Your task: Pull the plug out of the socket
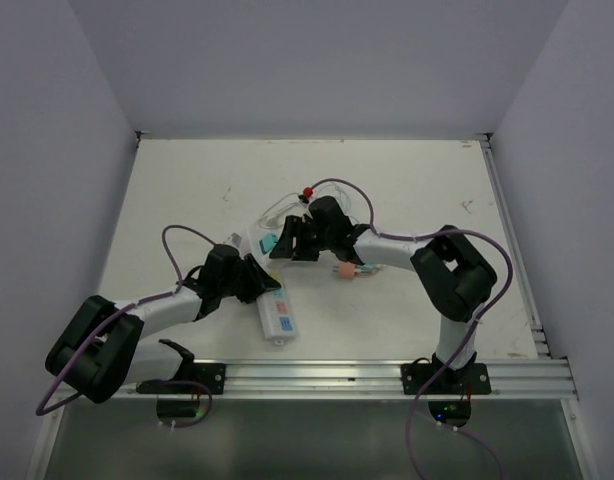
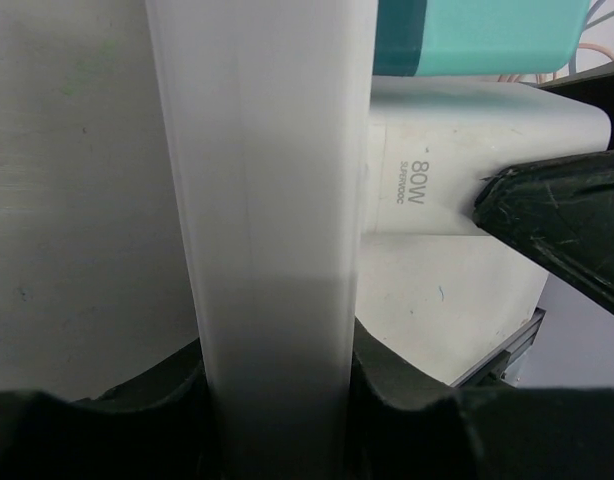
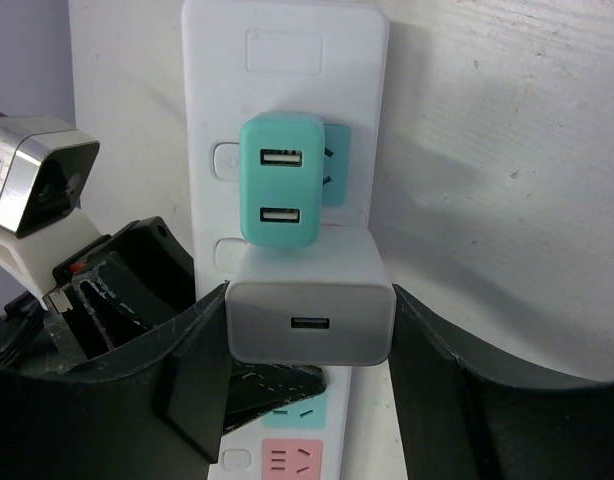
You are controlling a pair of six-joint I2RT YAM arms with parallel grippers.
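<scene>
The right gripper point(image 3: 309, 340) is clamped on the white 80W charger point(image 3: 309, 300), one finger against each of its sides. This looks like the plug to be pulled. It sits in the power strip point(image 3: 287, 80), about midway along, and seems flush against the strip's face, so by my reading it has not come out yet. The left gripper point(image 1: 259, 282) is closed across the strip nearer its lower end, holding it up off the table point(image 1: 187, 200).

Both grasps look set, and what remains is the pull straight off the face. A teal USB charger point(image 3: 280, 190) is plugged in just beside the white one and touches its far edge, so it could catch or get dragged along. A small pink and teal object point(image 1: 342, 270) lies on the table near the right arm, apart from the strip
</scene>
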